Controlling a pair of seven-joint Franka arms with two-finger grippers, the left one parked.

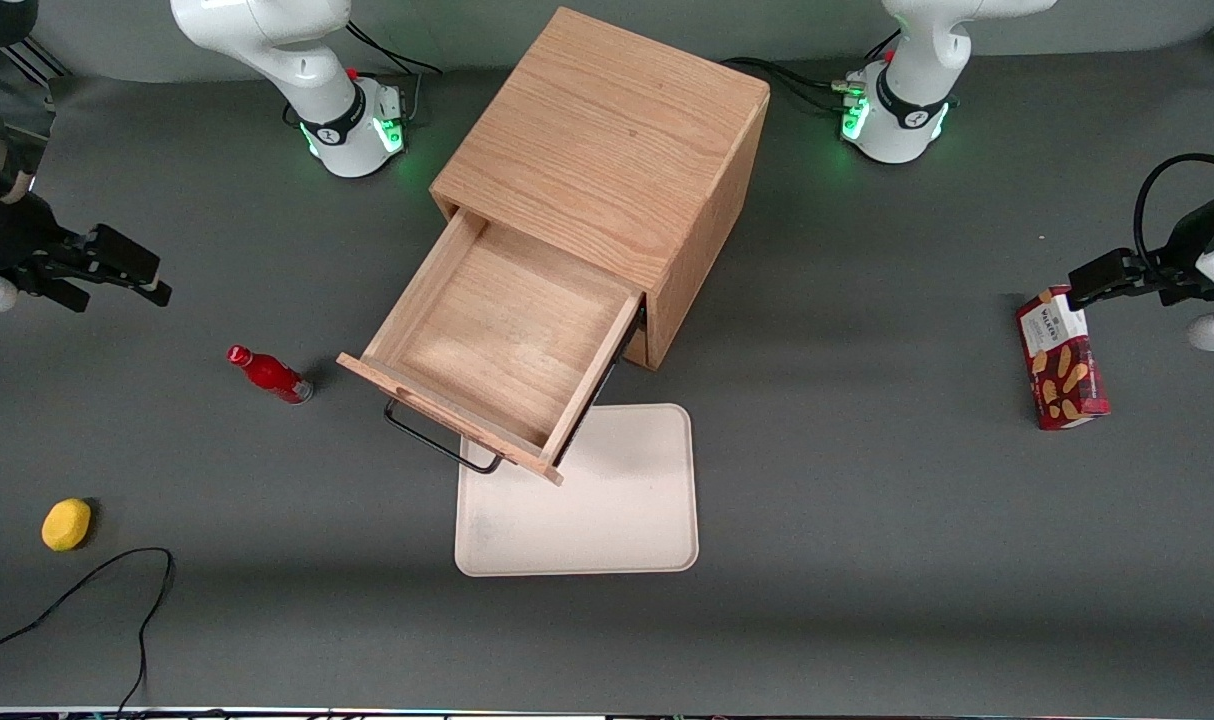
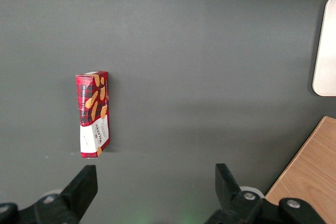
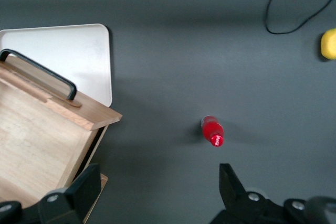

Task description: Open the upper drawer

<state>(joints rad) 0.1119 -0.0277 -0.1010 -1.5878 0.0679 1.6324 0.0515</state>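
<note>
The light oak cabinet [image 1: 607, 150] stands mid-table. Its upper drawer [image 1: 497, 340] is pulled far out, and its shallow wooden box is bare inside. The long black wire handle [image 1: 437, 440] juts from the drawer's front over the table and the tray's edge. My gripper [image 1: 147, 275] hovers toward the working arm's end of the table, well apart from the drawer, open and holding nothing. In the right wrist view the gripper [image 3: 159, 174] spans bare grey table, with the drawer [image 3: 37, 140] and its handle [image 3: 42, 69] beside it. The lower drawer is hidden under the upper one.
A red bottle [image 1: 269, 374] lies between my gripper and the drawer front, nearer the front camera than the gripper. A white tray [image 1: 607, 500] lies in front of the cabinet. A yellow object [image 1: 66, 524] and black cable [image 1: 97, 590] sit near the table's front edge. A biscuit box [image 1: 1060, 360] lies toward the parked arm's end.
</note>
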